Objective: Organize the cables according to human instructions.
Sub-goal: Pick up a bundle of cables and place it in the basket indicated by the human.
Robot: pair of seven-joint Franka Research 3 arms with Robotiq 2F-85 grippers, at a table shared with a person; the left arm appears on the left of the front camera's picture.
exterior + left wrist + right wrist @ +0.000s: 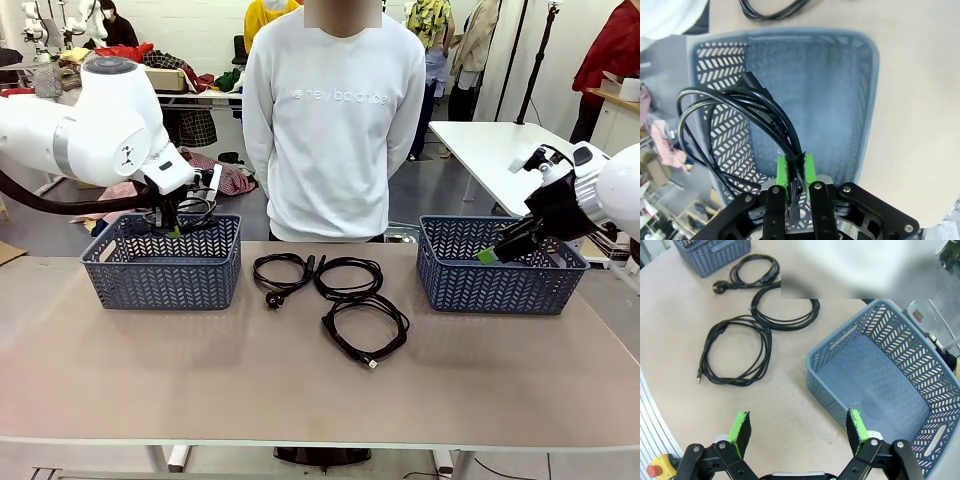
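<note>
My left gripper (795, 167) clamps a thin black coiled cable (755, 97) above a blue plastic lattice basket (867, 75). My right gripper (799, 427) — spread wide, empty — hangs by the second basket (880, 390).

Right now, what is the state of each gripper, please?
Left gripper: closed on a coiled black cable.
Right gripper: open, holding nothing.

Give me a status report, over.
Left hand shut on one cable, over the left basket. Right hand open at the right basket. Three cables on the table between baskets. Person standing behind the table.
</note>
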